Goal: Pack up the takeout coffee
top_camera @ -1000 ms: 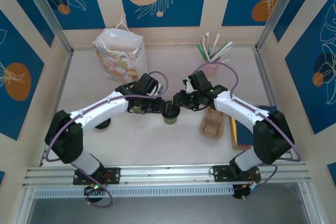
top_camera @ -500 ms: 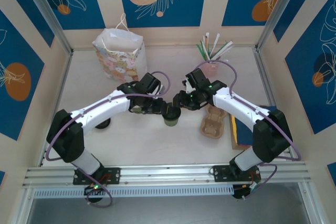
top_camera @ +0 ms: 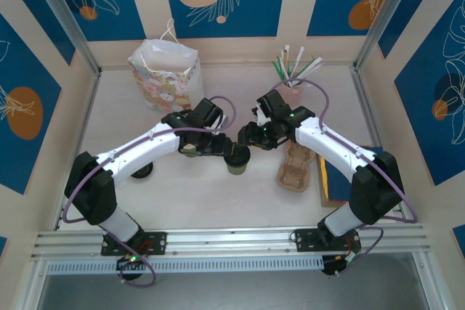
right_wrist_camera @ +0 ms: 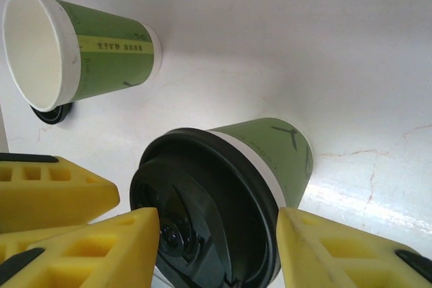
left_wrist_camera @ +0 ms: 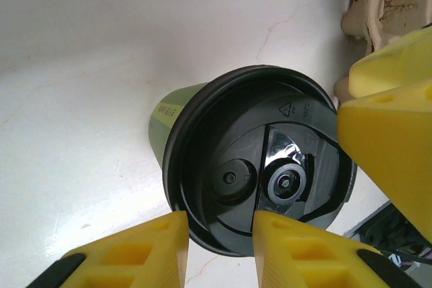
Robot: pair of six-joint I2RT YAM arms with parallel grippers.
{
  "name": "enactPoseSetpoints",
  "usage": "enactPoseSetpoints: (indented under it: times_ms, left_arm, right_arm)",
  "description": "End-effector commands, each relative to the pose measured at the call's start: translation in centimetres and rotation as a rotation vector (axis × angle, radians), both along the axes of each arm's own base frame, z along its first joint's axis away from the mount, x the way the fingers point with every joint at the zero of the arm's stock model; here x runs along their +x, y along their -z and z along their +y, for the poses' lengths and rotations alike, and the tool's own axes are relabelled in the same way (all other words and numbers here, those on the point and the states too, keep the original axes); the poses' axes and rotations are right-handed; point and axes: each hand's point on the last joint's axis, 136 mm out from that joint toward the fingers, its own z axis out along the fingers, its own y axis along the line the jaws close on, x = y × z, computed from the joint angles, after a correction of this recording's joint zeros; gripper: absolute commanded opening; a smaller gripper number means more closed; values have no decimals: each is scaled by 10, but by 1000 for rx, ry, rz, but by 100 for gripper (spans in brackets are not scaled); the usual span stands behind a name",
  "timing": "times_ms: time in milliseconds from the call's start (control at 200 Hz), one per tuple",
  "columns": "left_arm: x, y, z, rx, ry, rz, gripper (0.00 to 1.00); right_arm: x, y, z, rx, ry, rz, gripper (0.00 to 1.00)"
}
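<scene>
Lidded takeout coffee (top_camera: 236,159) upright at mid-surface (top_camera: 203,194), 2 grippers crowding its lid.
The right gripper (right_wrist_camera: 217,217) stands half open at the edge of the cup's top. The left gripper (left_wrist_camera: 219,224) has its jaws narrowly parted over the lid rim; whether it grips, I cannot tell. Best if 1 gripper takes the cup wall below the lid, upright, while the other clears. A lidless green cup (right_wrist_camera: 101,55) stands near, and the left arm (top_camera: 145,143) crosses the way to the gift bag (top_camera: 166,70).
</scene>
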Motion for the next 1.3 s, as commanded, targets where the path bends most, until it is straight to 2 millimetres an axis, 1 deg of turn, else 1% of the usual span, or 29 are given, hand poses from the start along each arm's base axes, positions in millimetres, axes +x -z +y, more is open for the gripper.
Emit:
enactPoseSetpoints:
  times_ms: [0,130,325,390,495,635,800,1025,1290]
  left_arm:
    - [-6,-5,3,17,15,-3,31]
    - [-8,-2,5,28,17,-2,32]
    - [-9,3,8,45,21,3,32]
    - [-9,6,7,45,22,8,32]
    - [-9,8,5,37,27,14,32]
    - [-10,13,2,33,31,25,31]
    - [-12,20,2,37,35,42,31]
    - [-14,28,4,43,34,59,30]
    - [-18,36,7,61,33,74,29]
  right_arm:
    - [-14,-8,-2,14,-21,21,47]
    - [-22,-1,-5,16,-25,49,45]
    - [-29,6,-10,-3,-20,68,44]
    - [-30,9,-11,-5,-19,73,44]
    - [-30,14,-11,-11,-21,84,39]
    - [-31,21,-13,-23,-18,100,38]
    - [-32,27,-14,-24,-15,112,31]
    - [-36,33,-12,-18,-18,128,29]
    - [-44,55,-15,-40,-13,181,28]
